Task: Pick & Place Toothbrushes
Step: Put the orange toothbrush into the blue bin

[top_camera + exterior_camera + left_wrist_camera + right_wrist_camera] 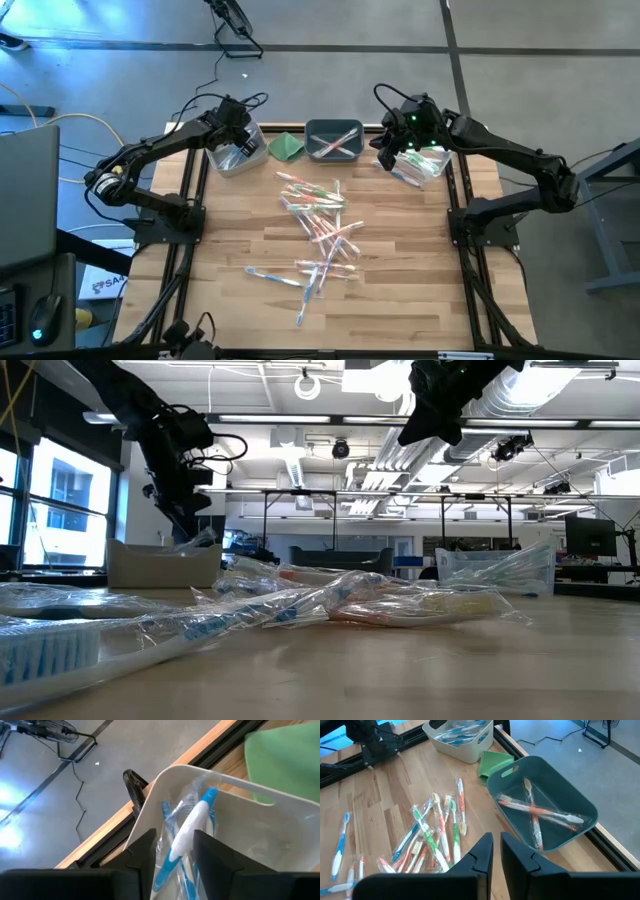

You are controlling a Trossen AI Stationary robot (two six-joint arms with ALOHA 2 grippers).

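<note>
A heap of wrapped toothbrushes (318, 228) lies mid-table. My left gripper (240, 148) hangs over the white bin (232, 160) at the far left, pointing slantwise down into it. Its fingers stand open on either side of a blue-and-white toothbrush (186, 831) that lies among other blue ones in that bin (150, 805). A dark green bin (555, 785) holds orange toothbrushes (535, 812). My right gripper (496, 852) hangs shut and holding nothing above the far right of the table (392, 152). My left gripper has the blue-and-white toothbrush's handle (176, 854) between its open fingers, coming slantwise from above. Whether either finger touches it, I cannot tell. The toothbrush leans in the bin on the other blue ones.
A folded green cloth (287, 147) lies between the white bin and the green bin. A clear bin (422, 166) stands at the far right, below my right arm. Two blue toothbrushes (272, 274) lie apart near the heap's front. The nearest strip of the table is bare wood (400, 300).
</note>
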